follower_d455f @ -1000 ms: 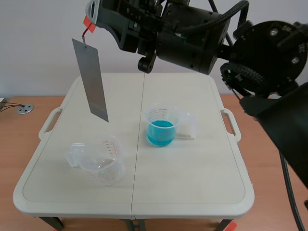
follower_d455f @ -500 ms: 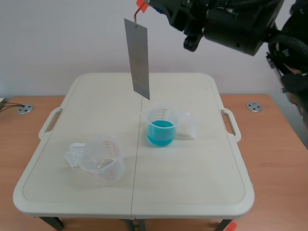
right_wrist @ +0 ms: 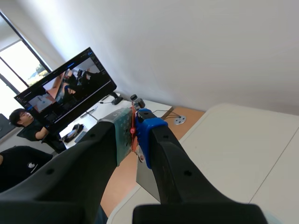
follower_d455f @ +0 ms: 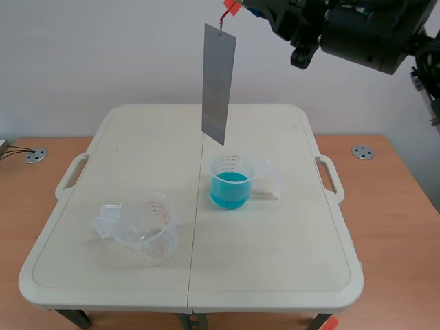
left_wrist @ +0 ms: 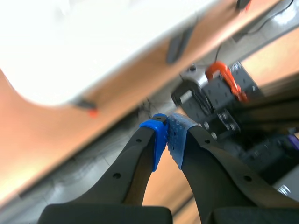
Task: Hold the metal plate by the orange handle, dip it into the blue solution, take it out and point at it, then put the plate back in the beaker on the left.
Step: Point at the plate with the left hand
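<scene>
A grey metal plate [follower_d455f: 218,82] hangs upright from its orange handle [follower_d455f: 230,8], high over the table. My right gripper [follower_d455f: 246,7] is shut on that handle at the top of the scene view. The plate's lower corner is just above and behind the beaker of blue solution [follower_d455f: 229,183]. In the right wrist view the orange handle [right_wrist: 133,127] is pinched between the fingers of my right gripper [right_wrist: 132,130], and the plate [right_wrist: 147,179] hangs below them. The empty clear beaker [follower_d455f: 141,227] stands at the front left. My left gripper [left_wrist: 167,136] is shut on nothing, off the table.
The blue beaker's clear handle is on its right side. The white folding table [follower_d455f: 275,261] has handles at both sides and a seam down its middle. A monitor [right_wrist: 65,95] and a seated person [right_wrist: 18,122] are beyond the table's left.
The right arm has carried the hanging plate to the right, from over the table's left half to above the blue beaker. Both beakers have stayed put.
</scene>
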### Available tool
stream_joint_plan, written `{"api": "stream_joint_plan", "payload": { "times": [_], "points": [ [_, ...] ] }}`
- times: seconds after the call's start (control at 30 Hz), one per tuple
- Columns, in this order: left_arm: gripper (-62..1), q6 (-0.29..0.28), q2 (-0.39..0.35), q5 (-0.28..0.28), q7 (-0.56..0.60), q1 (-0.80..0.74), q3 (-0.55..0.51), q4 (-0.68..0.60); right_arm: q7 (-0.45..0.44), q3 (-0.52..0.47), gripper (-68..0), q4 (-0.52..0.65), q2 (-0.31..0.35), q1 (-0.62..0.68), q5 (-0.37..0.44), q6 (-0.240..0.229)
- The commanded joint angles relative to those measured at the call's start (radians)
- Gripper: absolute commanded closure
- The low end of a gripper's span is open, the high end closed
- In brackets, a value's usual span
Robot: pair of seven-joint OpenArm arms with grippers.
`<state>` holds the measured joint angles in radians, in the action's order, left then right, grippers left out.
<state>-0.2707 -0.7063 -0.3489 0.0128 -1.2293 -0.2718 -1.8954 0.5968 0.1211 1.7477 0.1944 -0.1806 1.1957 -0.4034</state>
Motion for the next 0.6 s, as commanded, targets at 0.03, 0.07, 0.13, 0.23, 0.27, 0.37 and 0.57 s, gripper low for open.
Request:
{"api": "stream_joint_plan", "payload": {
  "times": [0.03, 0.07, 0.13, 0.23, 0.27, 0.37, 0.57],
  "points": [
    [-1.6, -0.006, -0.045, -0.007, 0.037, 0.057, 0.003, -0.004, -0.007, -0.011, -1.5, 0.011, 0.014, -0.037, 0.020, -0.003],
    [-1.6, -0.006, -0.063, -0.007, 0.042, 0.080, 0.003, -0.004, -0.008, -0.011, -1.5, 0.011, 0.019, -0.040, 0.020, -0.003],
    [-1.6, -0.006, -0.102, -0.011, 0.043, 0.127, 0.003, -0.004, -0.006, -0.012, -1.5, 0.008, 0.019, -0.050, 0.013, -0.002],
    [-1.6, -0.006, -0.159, -0.064, 0.043, 0.193, 0.003, -0.004, 0.000, -0.012, -1.5, -0.006, 0.019, -0.066, 0.013, 0.000],
    [-1.6, -0.006, -0.175, -0.082, 0.044, 0.215, 0.004, -0.004, 0.000, -0.012, -1.5, -0.014, 0.019, -0.068, 0.012, 0.001],
    [-1.6, -0.013, -0.217, -0.120, 0.044, 0.278, 0.004, -0.004, 0.000, -0.011, -1.5, -0.045, 0.019, -0.078, 0.013, 0.001],
    [-1.6, -0.015, -0.285, -0.146, 0.043, 0.391, 0.041, -0.004, -0.001, -0.011, -1.5, -0.108, 0.019, -0.108, 0.013, 0.000]
  ]
}}
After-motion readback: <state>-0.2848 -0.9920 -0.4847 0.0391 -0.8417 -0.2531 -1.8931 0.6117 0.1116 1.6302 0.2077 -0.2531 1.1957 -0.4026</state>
